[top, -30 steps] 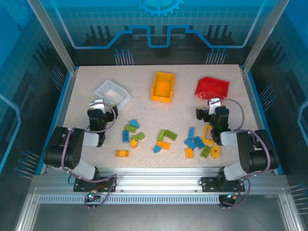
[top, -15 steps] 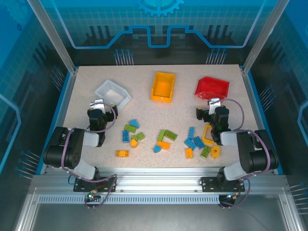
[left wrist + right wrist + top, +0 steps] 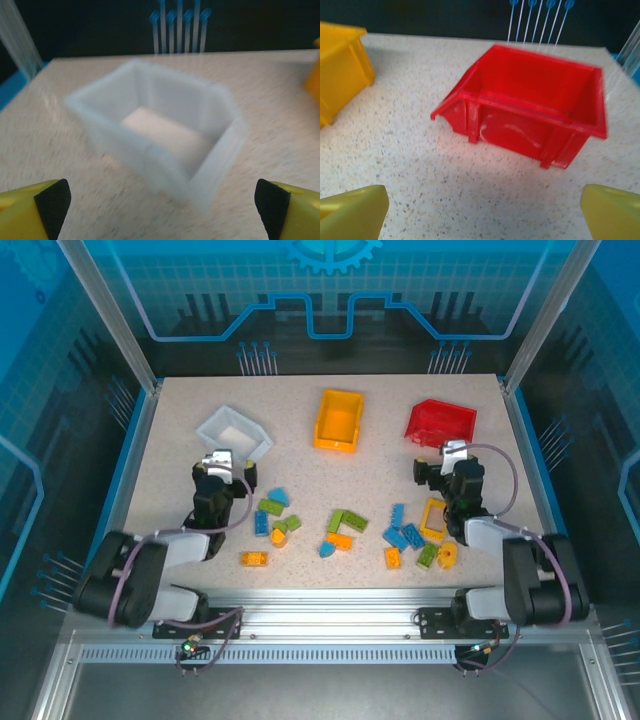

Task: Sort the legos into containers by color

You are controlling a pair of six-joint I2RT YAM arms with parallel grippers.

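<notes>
Now left hand spread wide, facing white bin; right hand likewise before red bin; legos scattered on bench.

Showing glossy, smooth plastic on the red bin, reading translucent, matt plastic on the white bin, presenting speckled, matt, stone-look finish on the table.
</notes>
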